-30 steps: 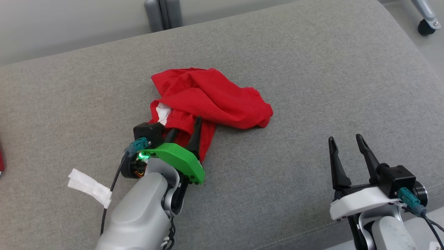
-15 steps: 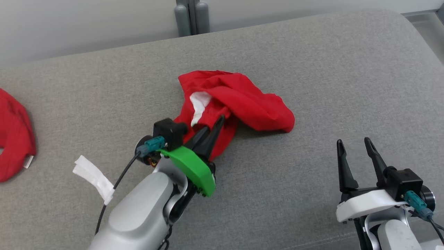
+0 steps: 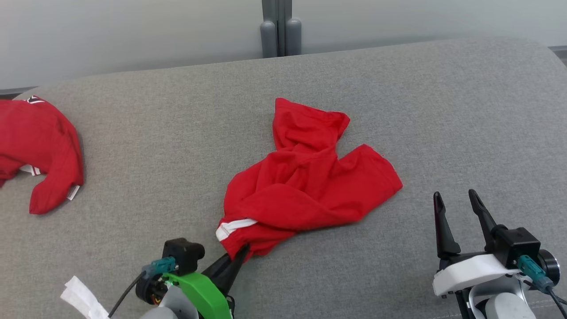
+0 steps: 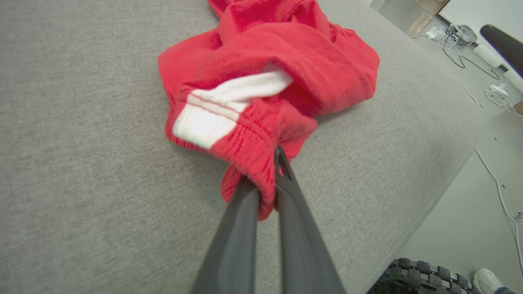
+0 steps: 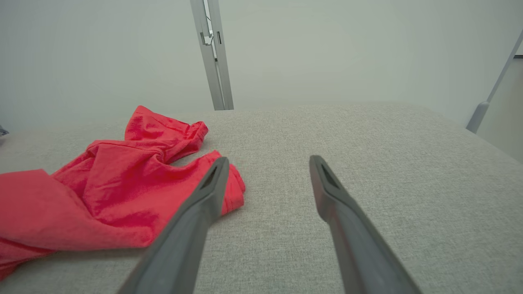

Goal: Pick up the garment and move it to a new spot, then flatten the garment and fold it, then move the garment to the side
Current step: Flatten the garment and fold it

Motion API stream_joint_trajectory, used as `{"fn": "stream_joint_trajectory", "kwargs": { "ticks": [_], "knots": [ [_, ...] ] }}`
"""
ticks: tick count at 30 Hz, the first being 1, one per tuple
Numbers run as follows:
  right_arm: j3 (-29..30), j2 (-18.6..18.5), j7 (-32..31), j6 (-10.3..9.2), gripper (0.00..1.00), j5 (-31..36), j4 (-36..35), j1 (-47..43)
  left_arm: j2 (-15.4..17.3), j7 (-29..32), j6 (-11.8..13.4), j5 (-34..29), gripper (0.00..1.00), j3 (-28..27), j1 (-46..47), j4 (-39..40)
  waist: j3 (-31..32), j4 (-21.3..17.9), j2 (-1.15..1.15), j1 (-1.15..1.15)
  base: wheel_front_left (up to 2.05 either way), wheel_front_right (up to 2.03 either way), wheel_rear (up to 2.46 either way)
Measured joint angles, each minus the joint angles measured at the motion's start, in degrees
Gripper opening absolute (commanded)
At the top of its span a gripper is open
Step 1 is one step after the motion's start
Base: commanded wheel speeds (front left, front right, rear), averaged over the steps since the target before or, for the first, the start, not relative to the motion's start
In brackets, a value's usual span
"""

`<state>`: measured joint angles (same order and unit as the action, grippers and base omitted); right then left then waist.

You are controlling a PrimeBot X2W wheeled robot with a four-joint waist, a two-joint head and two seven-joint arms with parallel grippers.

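A crumpled red garment [image 3: 305, 181] with a white inner band lies mid-way across the grey cushion [image 3: 398, 88]. My left gripper [image 3: 241, 252] is at its near edge, shut on the elastic waistband; the left wrist view shows the red garment [image 4: 269, 81] bunched between the two dark fingers [image 4: 245, 212], with my left gripper [image 4: 274, 163] pinching the fabric. My right gripper [image 3: 456, 199] stands open at the lower right, apart from the cloth. In the right wrist view the garment [image 5: 110, 183] lies left of my right gripper [image 5: 265, 161], whose left finger partly covers a leg hem.
A second red garment [image 3: 40, 146] lies at the cushion's far left. A white paper tag [image 3: 82, 299] hangs by my left arm. A grey post [image 3: 277, 29] rises behind the cushion. Off the cushion's edge, the floor holds cables [image 4: 461, 36] and a wheel [image 4: 421, 273].
My left gripper closed on the waistband and pulled the garment toward me, stretching it out. The camera view shifted, bringing the second red garment into view. The right gripper stayed open.
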<state>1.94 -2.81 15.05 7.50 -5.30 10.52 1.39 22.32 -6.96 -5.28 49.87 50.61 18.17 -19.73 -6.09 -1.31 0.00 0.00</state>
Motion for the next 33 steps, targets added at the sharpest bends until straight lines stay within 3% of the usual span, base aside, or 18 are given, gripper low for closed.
{"fn": "stream_joint_trajectory", "kwargs": {
  "ticks": [9,10,11,12,23,28,33],
  "knots": [
    [-0.2,0.0,0.0,0.00,1.00,0.6,0.5,-0.4,-1.6,-4.6,2.3,1.7,0.00,-2.6,-2.3,-5.1,1.2,0.7,0.00,0.00,0.00,0.00,0.00],
    [-0.3,0.0,0.0,0.00,1.00,0.6,0.6,-0.5,-1.8,-5.0,2.5,1.7,0.10,-2.7,-2.3,-5.4,1.3,0.7,0.00,0.00,0.00,0.00,0.00],
    [-0.5,0.0,0.0,0.00,1.00,0.6,0.7,-0.7,-1.9,-5.6,2.8,1.4,0.46,-3.0,-2.3,-5.8,1.5,0.6,0.00,0.00,0.00,0.00,0.00],
    [-0.5,0.0,0.0,0.00,1.00,0.6,0.8,-0.7,-2.1,-6.2,3.2,1.1,1.00,-3.5,-2.3,-6.0,1.6,0.6,0.00,0.00,0.00,0.00,0.00],
    [0.0,0.0,0.0,0.00,1.00,1.4,1.1,-1.6,0.6,-7.7,6.0,-0.7,1.00,-7.8,-2.7,-2.9,3.2,1.3,0.00,0.00,0.00,0.00,0.00],
    [-0.2,0.0,0.0,0.00,1.00,1.9,2.0,-1.7,2.2,-8.0,8.6,-1.4,1.00,-10.8,-4.7,1.2,3.3,2.7,0.00,0.00,0.00,0.00,0.00],
    [-0.4,0.0,0.0,0.00,1.00,3.2,6.4,0.0,0.7,-8.1,11.6,-4.4,1.00,-15.4,-6.0,5.4,2.8,4.5,0.00,0.00,0.00,0.00,0.00]
  ]
}}
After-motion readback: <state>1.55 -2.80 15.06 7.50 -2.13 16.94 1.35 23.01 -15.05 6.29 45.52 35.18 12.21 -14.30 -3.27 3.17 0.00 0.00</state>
